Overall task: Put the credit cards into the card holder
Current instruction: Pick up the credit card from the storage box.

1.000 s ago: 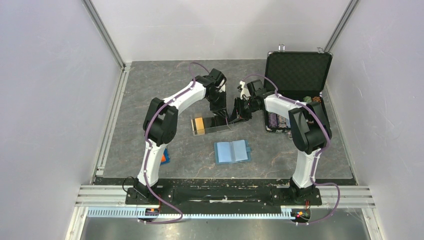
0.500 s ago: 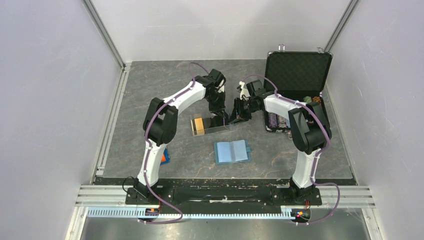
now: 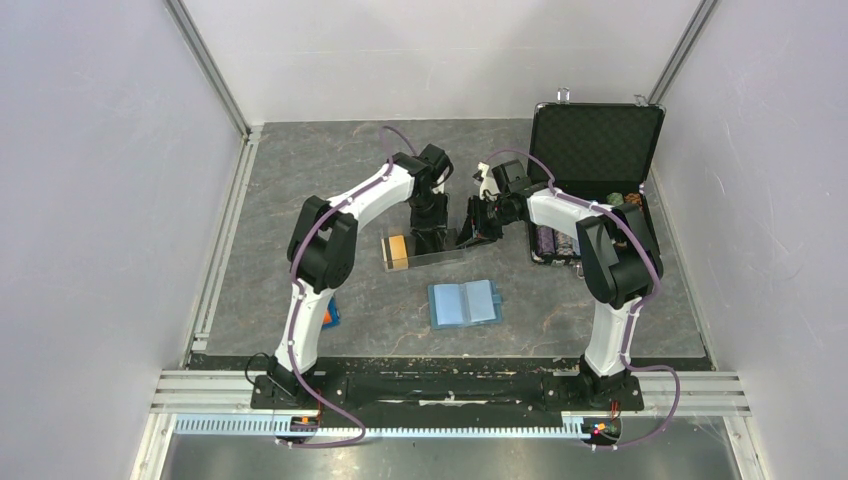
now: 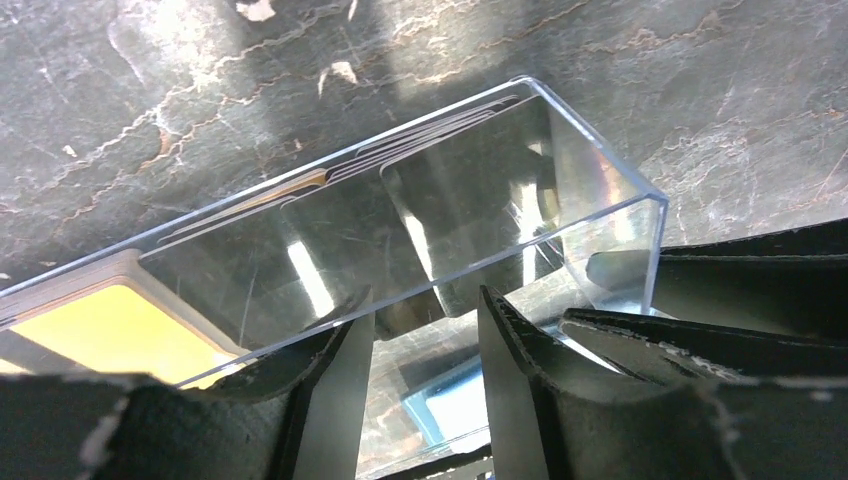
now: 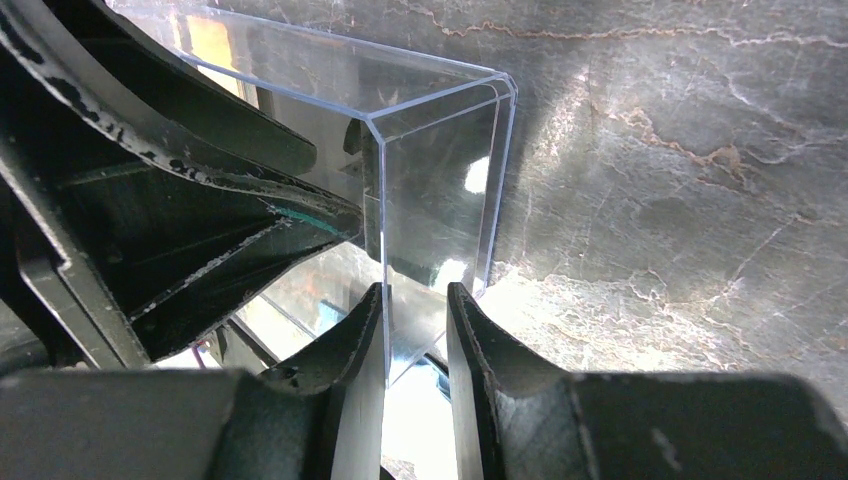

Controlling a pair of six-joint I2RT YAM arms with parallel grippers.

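Seen from above, orange credit cards (image 3: 398, 250) sit at the left end of a clear tray (image 3: 450, 260). The left gripper (image 4: 425, 300) hangs at the tray's middle, jaws spread and holding nothing. Nearer the arms, the card holder (image 3: 465, 303) lies open. The right gripper (image 5: 415, 300) pinches the tray's right end wall. It should steady the tray while the left closes on one card only.
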